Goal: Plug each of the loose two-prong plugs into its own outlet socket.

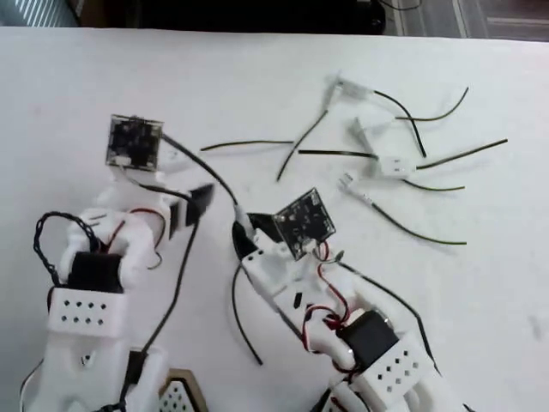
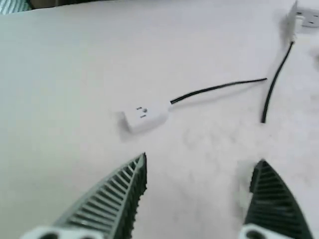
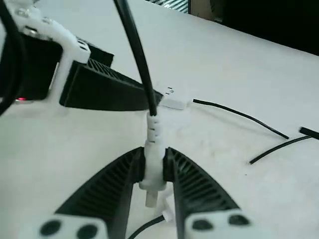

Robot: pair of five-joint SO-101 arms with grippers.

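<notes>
My right tool (image 3: 154, 153) is clamped tight on a white plug (image 3: 153, 172). Its ribbed fingers press the plug from both sides. The plug's black cord (image 3: 134, 50) climbs out of the grip and away from the surface (image 1: 86, 77). From the high camera this tool sits low, near the middle of the surface, with the cord running off toward the other arm.

My left tool (image 2: 201, 160) is spread wide with nothing between its fingers, and it hangs over bare surface. Just beyond its tips a white socket (image 2: 144, 115) lies flat with its slots facing up. A black lead (image 2: 219, 87) trails off from the socket's far end.

Through the right wrist camera I can see the left tool's dark finger reaching in from the side. The socket lies just past that finger's tip, near the plug I am holding but apart from it.

A second white socket piece (image 2: 305, 16) lies farther off, with its own lead curving down from it. On the far right in the high view, a scatter of white connectors (image 1: 393, 165) with black leads lies well apart from both tools.
</notes>
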